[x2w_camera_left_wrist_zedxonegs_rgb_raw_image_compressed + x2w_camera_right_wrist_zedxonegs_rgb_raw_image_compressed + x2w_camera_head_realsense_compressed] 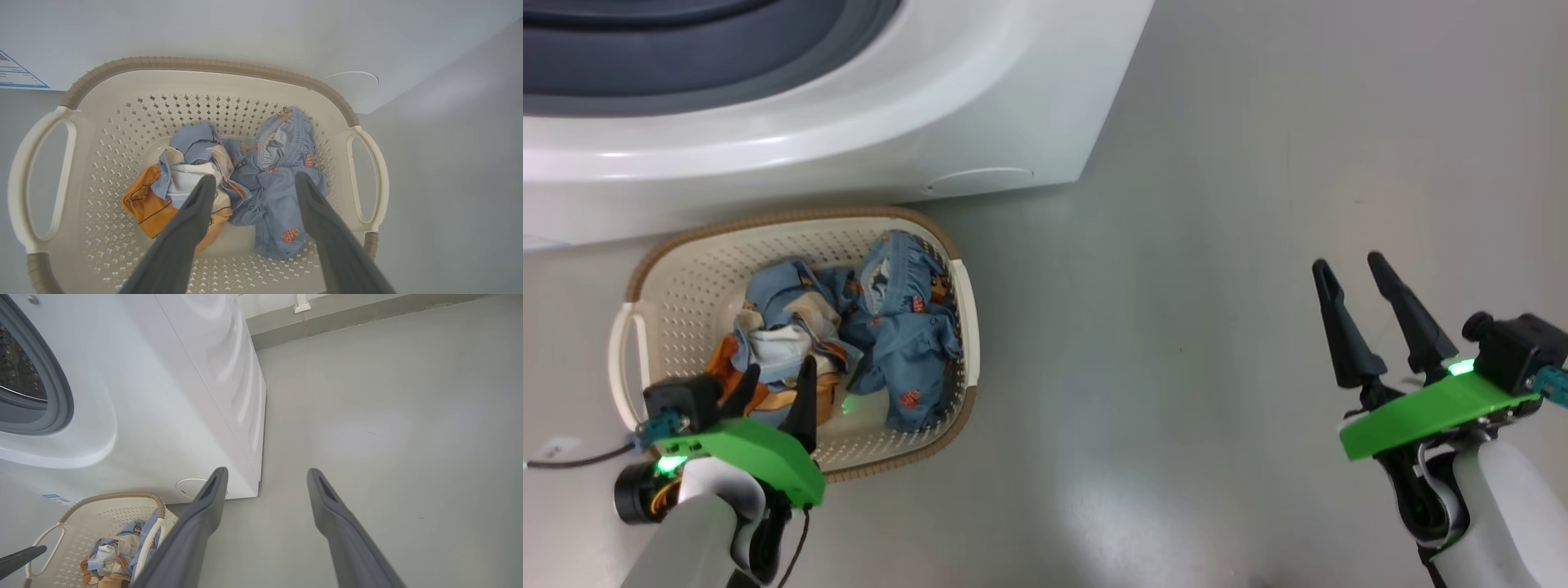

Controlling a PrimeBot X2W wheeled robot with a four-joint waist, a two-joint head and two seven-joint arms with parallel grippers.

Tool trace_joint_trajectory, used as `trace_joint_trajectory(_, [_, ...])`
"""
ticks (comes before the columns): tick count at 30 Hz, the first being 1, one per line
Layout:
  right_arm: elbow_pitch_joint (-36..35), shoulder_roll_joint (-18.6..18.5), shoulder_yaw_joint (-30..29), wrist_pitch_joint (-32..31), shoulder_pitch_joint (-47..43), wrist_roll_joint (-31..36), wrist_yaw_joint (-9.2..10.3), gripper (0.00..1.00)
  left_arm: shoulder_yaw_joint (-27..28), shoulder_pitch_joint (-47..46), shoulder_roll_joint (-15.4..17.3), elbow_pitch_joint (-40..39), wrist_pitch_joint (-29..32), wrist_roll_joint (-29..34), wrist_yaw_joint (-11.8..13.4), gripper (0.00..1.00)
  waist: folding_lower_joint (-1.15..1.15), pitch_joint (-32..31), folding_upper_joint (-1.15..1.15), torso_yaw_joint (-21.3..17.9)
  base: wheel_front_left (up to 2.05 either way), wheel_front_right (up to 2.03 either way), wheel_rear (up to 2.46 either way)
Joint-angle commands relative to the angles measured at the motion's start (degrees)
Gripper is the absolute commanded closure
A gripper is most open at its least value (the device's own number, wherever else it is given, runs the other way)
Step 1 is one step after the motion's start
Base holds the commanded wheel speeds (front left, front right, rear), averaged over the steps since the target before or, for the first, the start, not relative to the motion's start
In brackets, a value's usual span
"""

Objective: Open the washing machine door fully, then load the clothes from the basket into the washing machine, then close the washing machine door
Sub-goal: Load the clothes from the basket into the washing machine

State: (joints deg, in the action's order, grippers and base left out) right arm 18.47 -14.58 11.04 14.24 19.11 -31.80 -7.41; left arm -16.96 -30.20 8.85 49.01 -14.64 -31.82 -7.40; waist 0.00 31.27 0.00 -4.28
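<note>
Clothes (882, 327) lie in the basket (686, 278) by the washing machine (849, 155); left end effector (781, 366) hangs spread wide above them, right end effector (1347, 261) spread wide over the floor (1176, 327).

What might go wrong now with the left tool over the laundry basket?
1. The clothes lie bunched in two lumps; the open left tool spans both, so it may pinch only a fold and drop a piece.
2. The basket has perforated walls; the tool, pushed too deep, might snag a hole.
3. The washer front bulges right beside the basket; a straight lift might hit it.
</note>
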Motion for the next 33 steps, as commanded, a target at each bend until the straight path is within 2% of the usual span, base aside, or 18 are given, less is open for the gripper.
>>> trace_joint_trajectory(1, [-1.49,-0.17,0.83,0.76,0.55,0.59,-0.08,0.0,0.59,-1.19,2.16,0.31,-0.36,-0.94,-0.09,0.0,0.0,1.92,0.0,-0.37,0.0,0.0,0.0])
trace_joint_trajectory(17, [-2.05,1.32,2.39,0.76,4.31,1.12,-0.08,0.0,-15.29,-9.71,3.27,6.76,-0.36,-10.28,-0.09,0.0,0.0,8.13,0.0,-3.0,0.0,0.0,0.0])
trace_joint_trajectory(33, [-3.09,1.52,4.24,0.76,6.28,1.59,-0.08,0.0,-30.4,-16.63,6.01,10.52,-0.36,-21.43,-0.09,0.0,0.0,12.68,0.0,-5.56,0.0,0.0,0.0])
